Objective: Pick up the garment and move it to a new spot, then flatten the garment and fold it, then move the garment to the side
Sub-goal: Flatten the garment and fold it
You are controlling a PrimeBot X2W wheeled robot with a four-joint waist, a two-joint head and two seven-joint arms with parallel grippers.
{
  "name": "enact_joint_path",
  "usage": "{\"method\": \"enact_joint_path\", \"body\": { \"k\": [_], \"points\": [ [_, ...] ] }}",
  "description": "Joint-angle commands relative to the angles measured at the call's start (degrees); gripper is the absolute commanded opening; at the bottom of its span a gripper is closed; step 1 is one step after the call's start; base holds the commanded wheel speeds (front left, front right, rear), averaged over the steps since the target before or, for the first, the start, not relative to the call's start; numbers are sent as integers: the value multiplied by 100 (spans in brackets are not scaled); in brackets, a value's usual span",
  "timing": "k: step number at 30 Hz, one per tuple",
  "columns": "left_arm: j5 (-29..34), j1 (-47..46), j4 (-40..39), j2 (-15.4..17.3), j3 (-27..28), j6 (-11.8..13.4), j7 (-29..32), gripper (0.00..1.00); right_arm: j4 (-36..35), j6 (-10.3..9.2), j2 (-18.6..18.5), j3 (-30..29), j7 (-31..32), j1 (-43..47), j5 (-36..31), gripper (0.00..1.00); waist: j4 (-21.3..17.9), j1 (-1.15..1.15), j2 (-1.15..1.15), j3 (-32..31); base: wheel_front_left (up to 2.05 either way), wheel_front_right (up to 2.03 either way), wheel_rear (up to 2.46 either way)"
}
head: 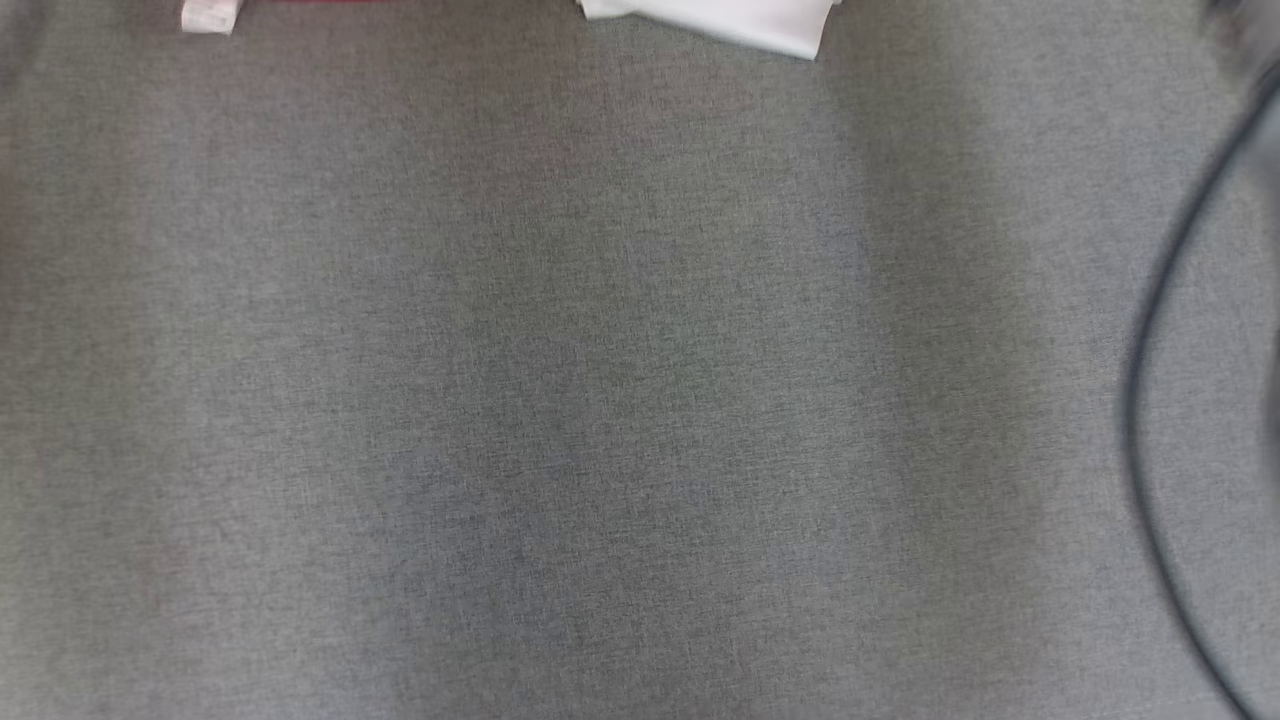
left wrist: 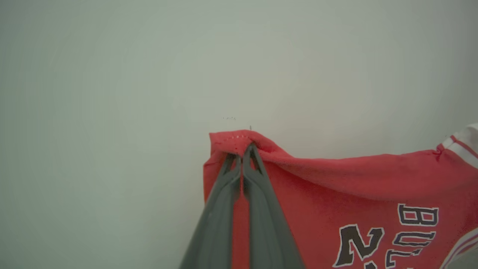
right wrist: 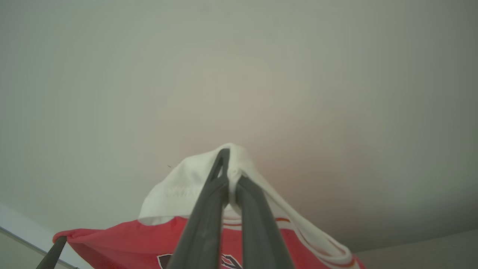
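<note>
1. Left wrist view: the left claw [left wrist: 244, 149] reaches up from the bottom edge to the middle of the frame. Its two dark fingers are drawn nearly together, and the tips pinch a bunched corner of the red garment [left wrist: 336, 194].
2. From that pinched corner the garment hangs down and spreads to the lower right of the frame. Black-and-white lettering [left wrist: 388, 235] shows there, and white striped trim [left wrist: 461, 144] at the right edge. A plain pale wall [left wrist: 112, 93] lies behind it.
3. Right wrist view: the right claw [right wrist: 228, 168] points up the frame from the bottom centre. Its fingers are closed narrow on a fold of the garment's white part [right wrist: 175, 190], which drapes over the tips.
4. Below that white fold, the red body of the garment runs along the bottom of the frame. At the lower left, a dark finger [right wrist: 52, 256] of the other claw meets the red corner, so the cloth hangs between the two claws.
5. Head view: a grey cloth-covered counter [head: 600, 400] takes up most of the frame.
6. At the top edge lies a white cloth [head: 720, 22]; whether it belongs to the garment cannot be told. A small white tag [head: 208, 17] sits at the upper left. A blurred dark cable [head: 1150, 350] curves down the right side.
</note>
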Motion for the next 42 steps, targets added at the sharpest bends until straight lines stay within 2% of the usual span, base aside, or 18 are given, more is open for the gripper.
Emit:
{"method": "enact_joint_path", "body": {
  "k": [1, 7, 10, 13, 17, 21, 26, 33, 42],
  "points": [
    [-91, 222, -100, 100, -18, 9, -114, 0, -137, 2, -41, 62, -2, 216, 91, 0, -23, -2, -1, -117, 0, 0, 0],
    [-577, 1854, -886, 285, 80, 31, -359, 0, -998, 2, -136, 390, 14, 1667, 688, 0, -89, -2, -1, -614, 0, 0, 0],
    [-789, 2812, -1529, 363, 186, 190, -376, 0, -1518, 2, -300, 517, 19, 2491, 953, 0, -89, -2, -1, -877, 0, 0, 0],
    [-997, 3788, -2256, 455, 337, 431, -366, 0, -2016, 2, -419, 588, -3, 3307, 1181, 0, -76, -2, -1, -1071, 0, 0, 0],
    [-1060, 5071, -3326, 624, 455, 874, -387, 0, -2686, 2, -627, 673, -61, 4439, 1357, 0, -66, -2, -1, -1236, 0, 0, 0],
    [-1240, 6275, -4254, 631, 645, 1303, -495, 0, -3295, 2, -766, 710, -112, 5439, 1438, 0, -70, -2, -1, -1351, 0, 0, 0],
    [-1439, 7511, -5109, 439, 777, 1726, -651, 0, -3843, 2, -908, 622, -87, 6489, 1469, 0, -46, -2, -1, -1489, 0, 0, 0],
    [-1373, 8705, -5453, 210, 690, 2074, -968, 0, -4372, 2, -1001, 412, 15, 7749, 1189, 0, -7, -2, -1, -1716, 0, 0, 0],
    [-1484, 9604, -5303, -166, 601, 2098, -1220, 0, -4626, 2, -801, 26, 239, 8908, 641, 0, 33, -2, -1, -1905, 0, 0, 0]
  ]
}}
